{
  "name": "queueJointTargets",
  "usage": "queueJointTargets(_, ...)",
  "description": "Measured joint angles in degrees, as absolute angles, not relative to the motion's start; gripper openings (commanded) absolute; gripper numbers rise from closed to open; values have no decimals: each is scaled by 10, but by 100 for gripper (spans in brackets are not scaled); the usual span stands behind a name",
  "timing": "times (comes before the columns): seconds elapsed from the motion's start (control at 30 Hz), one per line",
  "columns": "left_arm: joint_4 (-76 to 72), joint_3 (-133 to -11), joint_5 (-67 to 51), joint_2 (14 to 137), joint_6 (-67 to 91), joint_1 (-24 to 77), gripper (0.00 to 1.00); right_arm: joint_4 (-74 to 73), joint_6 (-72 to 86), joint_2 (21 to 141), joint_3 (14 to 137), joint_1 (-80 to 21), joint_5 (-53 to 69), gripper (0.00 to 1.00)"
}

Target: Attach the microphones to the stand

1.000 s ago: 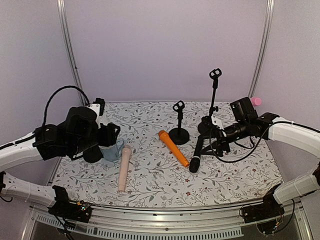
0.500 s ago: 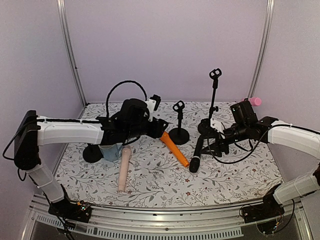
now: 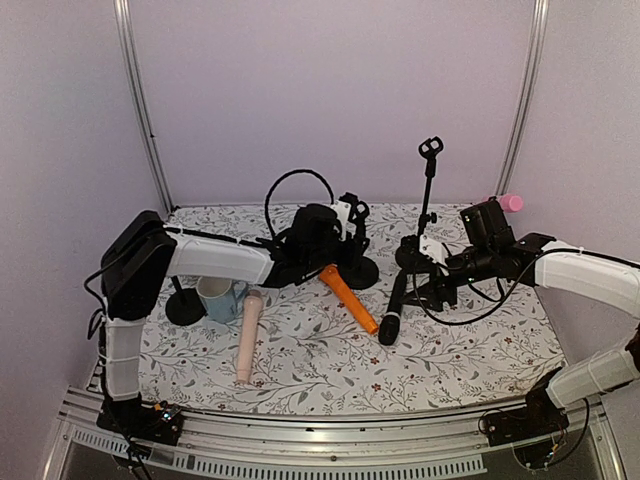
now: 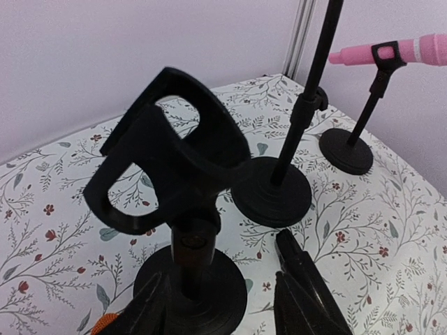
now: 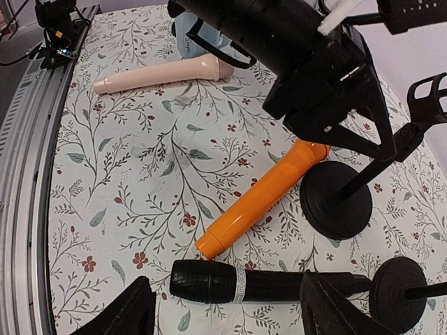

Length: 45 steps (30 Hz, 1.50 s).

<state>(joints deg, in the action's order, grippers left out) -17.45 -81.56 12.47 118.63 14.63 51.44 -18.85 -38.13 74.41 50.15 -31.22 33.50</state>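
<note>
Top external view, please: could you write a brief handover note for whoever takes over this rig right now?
Left tool: open, straddling the post of the short stand well above its base.
Right tool: open, above the black microphone, not gripping it.
Done: pink microphone clipped in a far stand.
Left: orange microphone, black one and beige microphone lie on the table, each needing a clip.

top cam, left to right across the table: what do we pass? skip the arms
round black base → mug → beige microphone → orange microphone → black microphone → tall stand → pink microphone. Short stand left out: it shares the orange one's span.
</note>
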Motion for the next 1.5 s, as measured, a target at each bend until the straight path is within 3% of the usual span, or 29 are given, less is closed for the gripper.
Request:
queueJointTargets(0.33, -213, -923, 140, 1303, 145, 493, 35, -188, -382, 743, 502, -312, 331, 73)
queueJointTargets(0.53, -224, -955, 159, 1329, 125, 492, 9, -188, -382, 743, 501, -312, 331, 73)
queueJointTargets(0.63, -230, -954, 162, 1329, 119, 489, 1, -188, -382, 743, 500, -312, 331, 73)
queueJointTargets(1.13, -224, -931, 125, 1275, 6, 488, 0, -188, -382, 743, 499, -312, 326, 73)
queueJointTargets(1.27, -213, -903, 117, 1190, -26, 488, 0, -188, -382, 743, 499, -312, 326, 73)
queueJointTargets(1.5, -215, -740, 154, 952, -10, 512, 0, -188, -382, 744, 499, -312, 321, 73)
